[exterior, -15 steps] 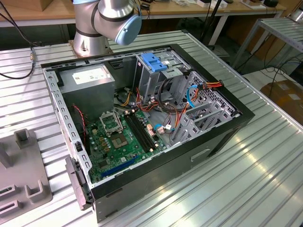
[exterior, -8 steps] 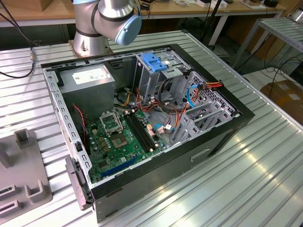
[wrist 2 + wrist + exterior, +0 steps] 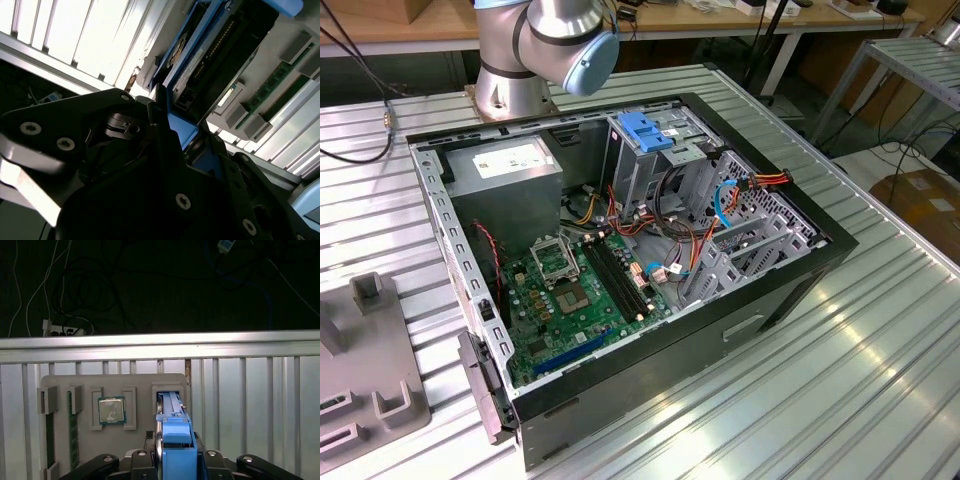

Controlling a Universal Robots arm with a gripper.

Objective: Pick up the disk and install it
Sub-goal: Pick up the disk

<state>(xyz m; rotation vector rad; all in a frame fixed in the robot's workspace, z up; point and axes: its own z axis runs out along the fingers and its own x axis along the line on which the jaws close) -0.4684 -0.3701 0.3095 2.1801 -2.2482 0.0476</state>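
Closest in, the gripper (image 3: 176, 442) is clamped on the blue bracket edges of the disk (image 3: 171, 407), which stands on edge in a slot of the grey holder tray (image 3: 60, 382), near a processor chip (image 3: 111, 410). The disk looks rigid, fairly heavy and shock-sensitive, so those bracket edges seem the safest hold, away from label face and connector

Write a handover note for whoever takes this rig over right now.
Hand: at the disk, on its blue bracket. It is gripping.
Disk: on edge at a slot of the grey tray, near a chip.
Computer case: open on the table.
Done: the hand is at the disk.
Left: the disk is not in the case yet.
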